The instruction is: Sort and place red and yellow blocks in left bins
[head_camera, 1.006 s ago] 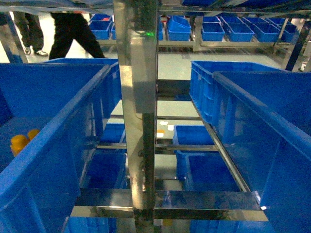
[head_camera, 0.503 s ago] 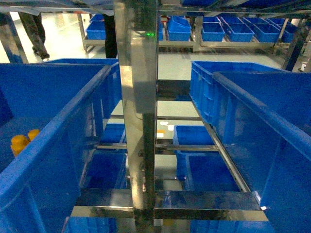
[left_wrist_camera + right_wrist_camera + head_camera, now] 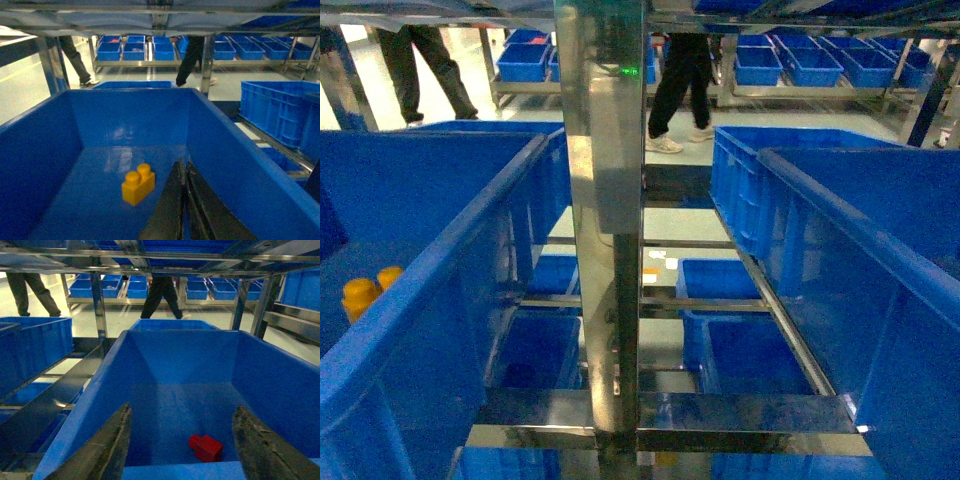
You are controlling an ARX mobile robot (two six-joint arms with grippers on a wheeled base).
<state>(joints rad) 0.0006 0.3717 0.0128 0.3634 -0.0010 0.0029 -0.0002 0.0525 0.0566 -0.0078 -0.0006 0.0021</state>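
A yellow block (image 3: 138, 183) with two studs stands upright on the floor of a deep blue left bin (image 3: 125, 117). My left gripper (image 3: 183, 164) is inside that bin, just right of the block and apart from it, shut with nothing in it. The head view shows the same yellow block (image 3: 360, 293) low in the left bin (image 3: 470, 235). A red block (image 3: 206, 448) lies on its side in another blue bin (image 3: 180, 355). My right gripper (image 3: 182, 409) hangs open above that bin's near rim, holding nothing. Neither gripper shows in the head view.
A steel rack post (image 3: 605, 200) rises between the bins. More blue bins (image 3: 880, 250) sit at the right and on lower shelves (image 3: 740, 330). Two people (image 3: 680, 80) walk on the floor behind, in front of a far rack of blue bins (image 3: 810, 60).
Only the people in the background have walked across. The yellow block and the bins have not moved.
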